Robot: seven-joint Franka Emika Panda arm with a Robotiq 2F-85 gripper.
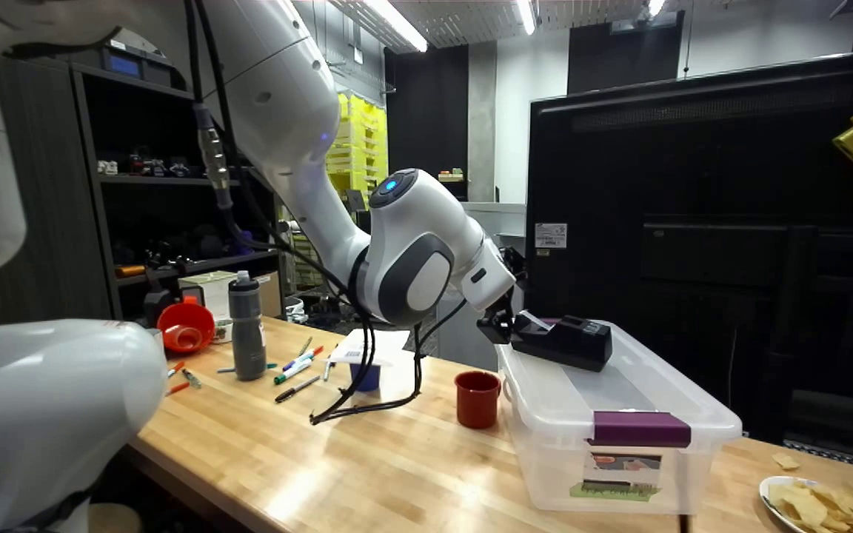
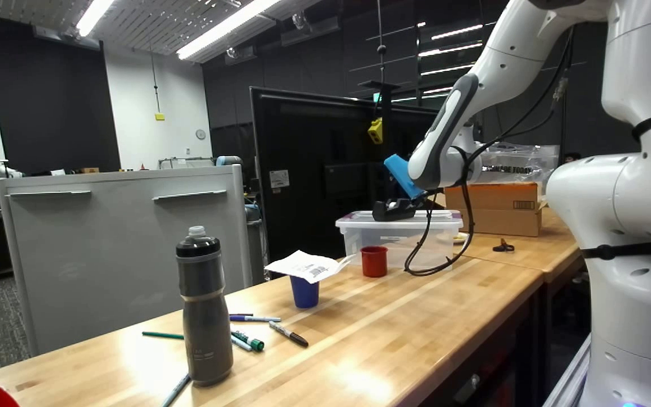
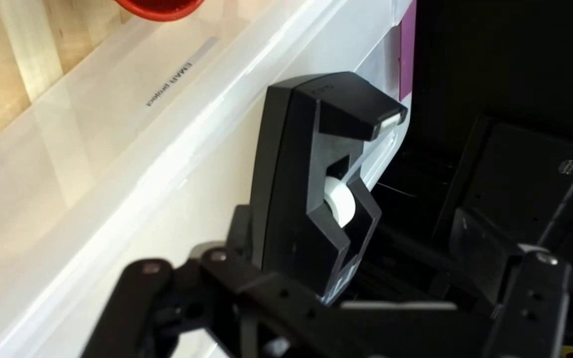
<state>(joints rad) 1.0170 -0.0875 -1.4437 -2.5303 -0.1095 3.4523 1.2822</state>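
Arm (image 1: 289, 118) aslant, tape dispenser (image 3: 291, 199) partly between wide-spread jaws

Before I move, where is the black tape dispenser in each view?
In an exterior view: tape dispenser, right of centre.
In an exterior view: tape dispenser, slightly right of centre.
Wrist view: tape dispenser, at the centre.
Shared landmark: red mug, below left of it in both exterior views, at the wrist view's top edge.

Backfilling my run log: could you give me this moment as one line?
gripper: open, at dispenser | finger contact: unclear | dispenser: on bin | mug: beside bin
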